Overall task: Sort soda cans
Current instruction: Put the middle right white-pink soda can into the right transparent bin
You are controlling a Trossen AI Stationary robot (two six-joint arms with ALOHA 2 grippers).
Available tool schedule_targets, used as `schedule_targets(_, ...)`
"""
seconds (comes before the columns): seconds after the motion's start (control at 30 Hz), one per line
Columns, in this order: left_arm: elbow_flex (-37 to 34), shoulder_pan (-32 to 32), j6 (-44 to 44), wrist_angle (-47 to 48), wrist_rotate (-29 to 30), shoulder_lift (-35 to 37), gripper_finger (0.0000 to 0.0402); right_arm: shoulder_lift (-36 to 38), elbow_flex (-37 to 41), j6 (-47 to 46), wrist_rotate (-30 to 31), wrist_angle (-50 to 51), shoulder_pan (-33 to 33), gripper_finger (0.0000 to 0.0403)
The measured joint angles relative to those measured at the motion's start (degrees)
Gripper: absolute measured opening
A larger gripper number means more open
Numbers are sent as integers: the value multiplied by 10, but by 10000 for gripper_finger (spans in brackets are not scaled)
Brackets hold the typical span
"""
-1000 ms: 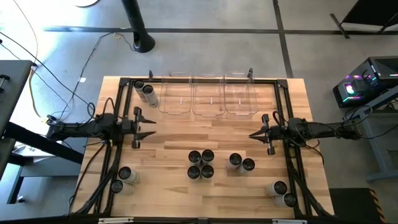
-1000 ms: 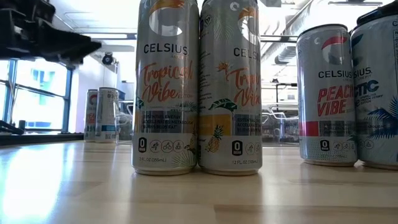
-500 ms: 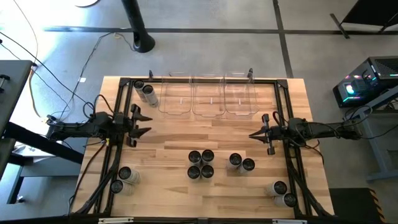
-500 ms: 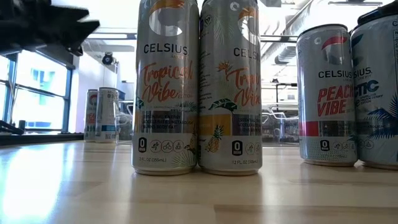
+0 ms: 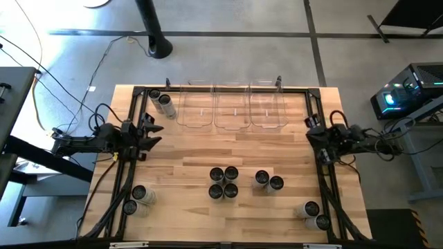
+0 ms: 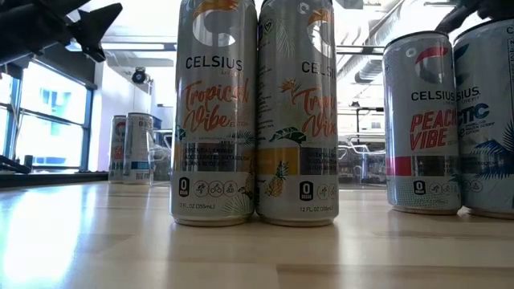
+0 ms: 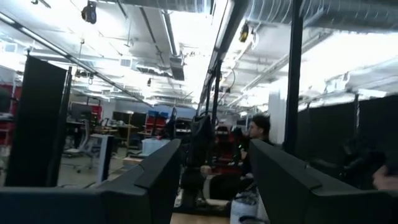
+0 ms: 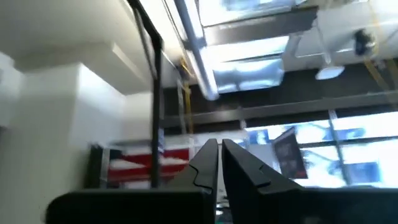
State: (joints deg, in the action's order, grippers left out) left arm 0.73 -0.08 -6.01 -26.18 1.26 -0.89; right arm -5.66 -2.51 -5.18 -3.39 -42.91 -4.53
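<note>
From where I stand, the left gripper (image 5: 151,131) hangs over the left edge of the wooden table (image 5: 201,155), its fingers (image 7: 155,180) spread apart with nothing between them. Just beyond it, toward the far left corner, two cans (image 5: 161,101) stand side by side. On its near side, well apart from it, another pair of cans (image 5: 136,199) sits by the table's front left.

Past the left gripper toward the middle, three clear bins (image 5: 232,111) line the far edge, and they look bare inside. Nearer the front, between the two arms, a cluster of four cans (image 5: 223,182) stands packed together; from table height the front two (image 6: 255,112) touch, pale with orange lettering. Just right of them is a pair of cans (image 5: 268,180), one marked in red (image 6: 418,120).

The right gripper (image 5: 313,135) is pulled back over the right edge of the table, tilted upward, its fingers (image 8: 208,163) pressed together and holding nothing. On its near side, by the front right corner, the last two cans (image 5: 313,215) stand together, well apart from it.
</note>
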Motion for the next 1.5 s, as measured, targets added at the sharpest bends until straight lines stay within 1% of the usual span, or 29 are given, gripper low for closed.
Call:
schedule_targets(0.07, 0, 0, -8, -2, 0, 0, 182, -7, -25, 13, 15, 53, 0, 16)
schedule_targets(0.17, 0, 0, 3, -3, 1, -3, 182, -37, -88, 24, 38, 178, 0, 18)
schedule_targets(0.27, 0, 0, 6, -6, 1, -4, 182, -91, -162, 37, 40, 308, 0, 29)
schedule_targets(0.33, 0, 0, 0, -12, 1, -5, 182, -137, -210, 37, 40, 385, 0, 45)
schedule_targets(0.43, 0, 0, -22, -8, 1, -5, 182, -207, -281, 26, 39, 501, 0, 82)
schedule_targets(0.5, 0, 0, -27, 2, 1, -5, 182, -254, -333, 17, 38, 575, 0, 114)
schedule_targets(0.6, 0, 0, -24, 24, 1, -5, 182, -321, -415, -12, 33, 676, 0, 171)
schedule_targets(0.7, 0, 0, -12, 42, 1, -5, 182, -386, -487, -28, 16, 752, 0, 230)
schedule_targets(0.8, 0, 0, 6, 45, 1, -5, 182, -445, -548, -41, -12, 799, 0, 278)
schedule_targets(0.9, 0, 0, 21, 40, 2, -5, 182, -497, -597, -53, -25, 848, -7, 304)
schedule_targets(1.03, 0, 0, 31, 35, 10, -5, 182, -557, -637, -58, -7, 897, -38, 309)
schedule_targets(1.3, 0, 0, 32, 36, 10, -5, 182, -657, -664, -127, 98, 908, -120, 309)
schedule_targets(1.5, 0, 0, 32, 36, 11, -5, 182, -712, -665, -188, 106, 909, -145, 309)
